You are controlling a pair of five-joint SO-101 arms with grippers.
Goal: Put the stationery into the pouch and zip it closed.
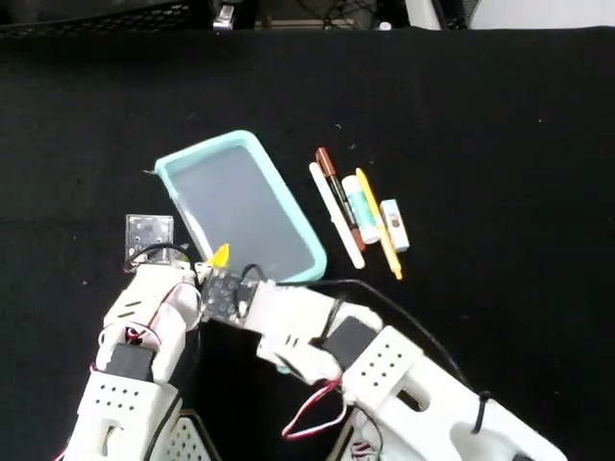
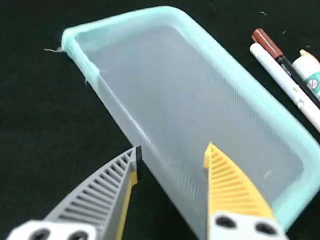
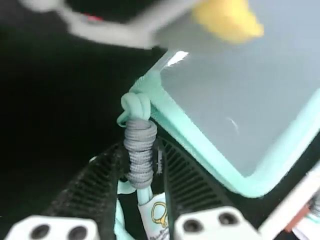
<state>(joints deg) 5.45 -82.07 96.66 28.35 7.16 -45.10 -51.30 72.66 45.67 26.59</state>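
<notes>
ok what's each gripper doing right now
Left gripper: open, fingers either side of the translucent mint-trimmed pouch edge.
Right gripper: shut on the grey-wrapped mint cord zipper pull.

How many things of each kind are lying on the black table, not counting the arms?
Pouch: 1
Pens: 3 (white pen, brown pen, yellow pen)
White-and-green tube: 1
White eraser: 1
Total: 6
</notes>
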